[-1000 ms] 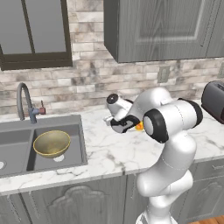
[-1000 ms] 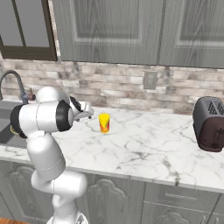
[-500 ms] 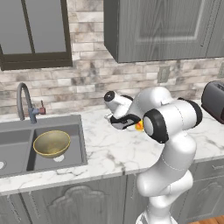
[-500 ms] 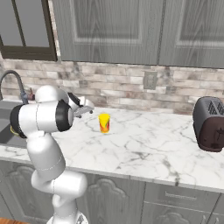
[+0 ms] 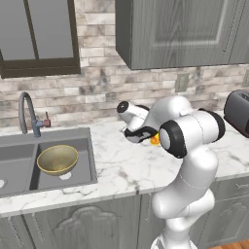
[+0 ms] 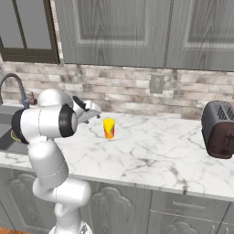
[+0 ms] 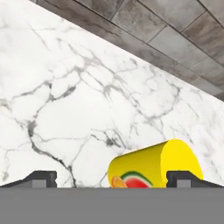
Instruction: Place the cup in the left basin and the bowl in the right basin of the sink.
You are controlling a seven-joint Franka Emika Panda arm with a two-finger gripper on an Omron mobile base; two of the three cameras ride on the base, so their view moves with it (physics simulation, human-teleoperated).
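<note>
- since the earlier frames our gripper has eased a little closer to the cup; the cup itself and the bowl have not shifted.
- we see the gripper with its fingers spread apart and nothing between them. in the hand view the two dark fingertips sit wide at the lower edge, and the cup lies just ahead of them, nearer the one on the hand view's right side.
- from the right base view, the cup stands upright on the marble worktop, just beyond and below the gripper, apart from it, not yet touched.
- the bowl already rests inside the right basin of the sink, well away from the gripper, on the far side of the arm from the cup. we judge that half of the task done.
- the left basin holds no cup, so the step in hand is, in our reading, the approach to grasp the cup.
- the next move calls for bringing the open fingers down and forward until they straddle the cup's sides, centring it between them, then closing. after that comes a lift and a long carry past the bowl and over the divider to the left basin.
- the toaster stands well beyond the cup and should not interfere.
</note>
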